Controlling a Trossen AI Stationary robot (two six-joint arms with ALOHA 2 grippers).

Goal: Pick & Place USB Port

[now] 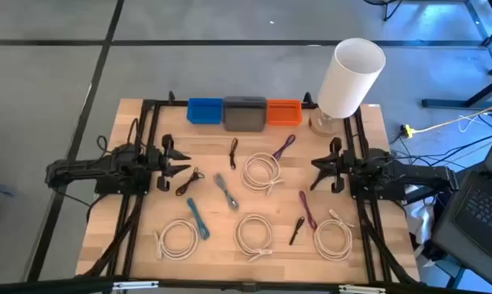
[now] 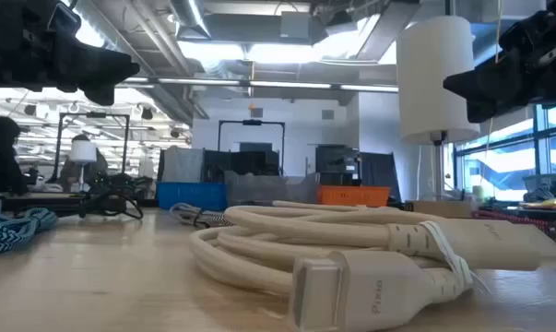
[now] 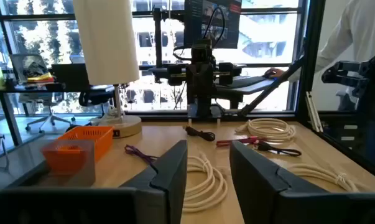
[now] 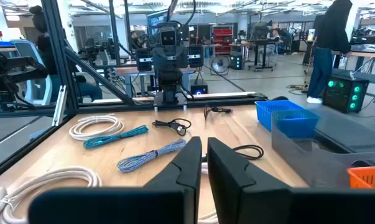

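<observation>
- from where i sit, nothing of the pick and place looks started: both arms are parked at the counter (image 1: 107, 237) edges and neither holds anything.
- the left gripper (image 1: 183, 164) hovers at the left side, its fingers (image 3: 168, 174) spread with a clear gap and nothing between them.
- the right gripper (image 1: 316, 168) sits at the right side; in its wrist view the fingers (image 4: 188, 163) are close, only a narrow slit apart, with nothing in them.
- the cables are all loose on the counter: four white coils, among them the middle coil (image 1: 261, 172) and the front coil (image 1: 253, 233), plus a teal braided cable (image 1: 198, 219), a grey cable, two purple cables (image 1: 308, 209) and small black cables (image 1: 233, 150).
- i can't tell which of these is the usb piece; the white plug (image 2: 351, 290) nearest the low camera is one candidate.
- the blue bin (image 1: 204, 110), grey bin (image 1: 245, 113) and orange bin (image 1: 284, 111) at the back edge look like the drop spots; i see nothing in them from above.
- left to do, in my judgement: choose, grasp, carry, release — all of it.
</observation>
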